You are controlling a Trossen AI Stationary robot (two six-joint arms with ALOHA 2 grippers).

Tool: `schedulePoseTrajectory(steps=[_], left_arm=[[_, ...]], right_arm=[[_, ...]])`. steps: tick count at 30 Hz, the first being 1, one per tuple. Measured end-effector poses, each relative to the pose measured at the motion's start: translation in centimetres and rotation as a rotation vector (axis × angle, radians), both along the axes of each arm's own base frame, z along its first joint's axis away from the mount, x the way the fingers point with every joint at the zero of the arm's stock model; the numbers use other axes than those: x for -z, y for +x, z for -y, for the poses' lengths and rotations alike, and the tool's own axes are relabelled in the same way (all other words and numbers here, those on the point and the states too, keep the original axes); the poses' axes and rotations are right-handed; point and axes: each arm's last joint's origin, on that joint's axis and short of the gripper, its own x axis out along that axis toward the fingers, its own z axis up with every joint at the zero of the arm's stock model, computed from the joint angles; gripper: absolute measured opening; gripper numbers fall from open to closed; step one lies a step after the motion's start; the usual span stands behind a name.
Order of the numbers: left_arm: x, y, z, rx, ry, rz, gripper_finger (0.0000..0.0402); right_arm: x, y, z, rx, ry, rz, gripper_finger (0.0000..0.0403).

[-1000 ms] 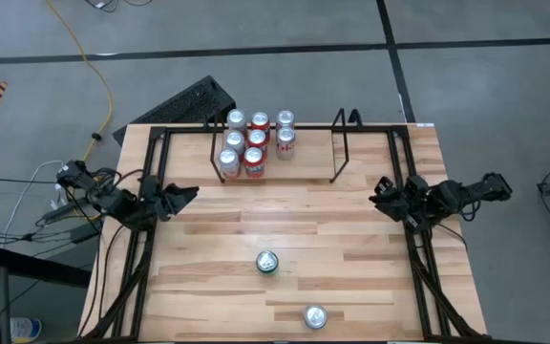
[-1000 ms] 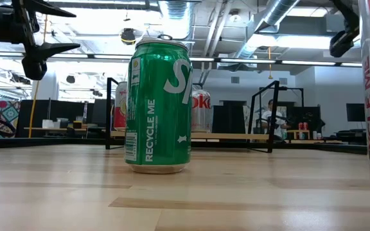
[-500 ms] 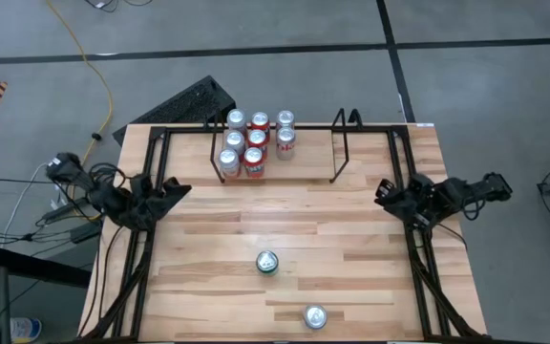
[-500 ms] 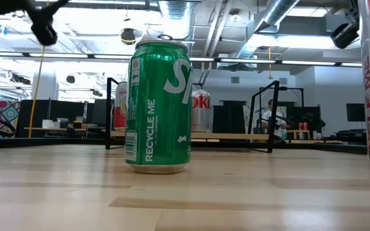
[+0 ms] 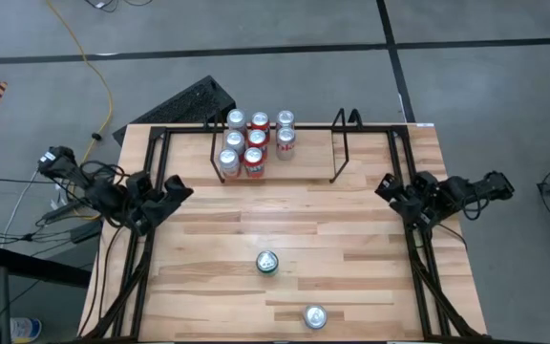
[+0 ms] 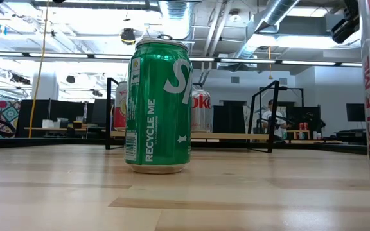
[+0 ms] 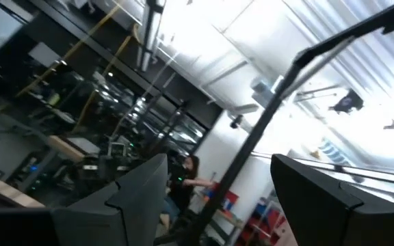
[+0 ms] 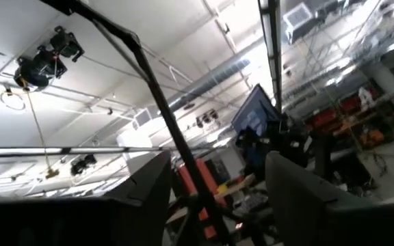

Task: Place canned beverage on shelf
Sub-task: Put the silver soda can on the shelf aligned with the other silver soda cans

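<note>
Two loose cans stand upright on the bare wooden table (image 5: 351,268): a green can (image 5: 267,262) near the table's middle, and a silver-topped can (image 5: 314,316) close to the near edge, well apart from the green one. In the low view the green can fills the centre, its side printed "RECYCLE ME"; a sliver of the second can shows at the right border.

Shelf (image 5: 342,143) — low black wire rack with a wood floor, set against the far edge of the table. Eight cans (image 5: 256,143) with red and silver tops are grouped at its left end; the right part of its floor is bare.

Left gripper (image 5: 178,188) — at the left edge of the table, over the black frame, fingers spread apart and holding nothing.

Right gripper (image 5: 384,188) — at the right edge of the table, fingers likewise parted and empty.

Both wrist views look up toward the ceiling and the room, past each arm's own parted fingers. A person (image 6: 272,117) sits far back in the room.
</note>
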Motion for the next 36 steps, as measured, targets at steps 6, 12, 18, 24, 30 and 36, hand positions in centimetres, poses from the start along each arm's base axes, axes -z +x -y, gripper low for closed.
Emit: schedulePoseTrajectory(steps=[6, 12, 18, 24, 30, 36], left_arm=[[-1.2, -0.9, -0.8, -0.075, -0.093, 0.027, 0.0247], [-1.5, -2.6, -1.8, -0.083, -0.081, 0.035, 0.0247], [-1.2, -3.9, -2.6, -0.067, -0.063, 0.009, 0.0247], [-0.6, -5.5, -3.6, -0.119, -0.027, -0.035, 0.0247], [0.5, -6.8, -4.5, -0.129, -0.059, -0.101, 0.0247], [1.1, -6.4, -4.2, -0.146, 0.014, -0.174, 0.0247]], right_arm=[[-0.9, 0.3, 0.0, 0.051, 0.000, 0.065, 0.0235], [-3.2, -0.1, 0.3, 0.092, -0.007, 0.113, 0.0232], [-5.8, -1.1, 0.9, 0.204, -0.070, 0.199, 0.0226], [-5.6, -0.9, 0.9, 0.278, -0.177, 0.142, 0.0224], [-3.9, 0.3, 0.7, 0.228, -0.153, -0.079, 0.0224], [-2.2, 1.0, 0.6, 0.151, -0.004, -0.269, 0.0223]])
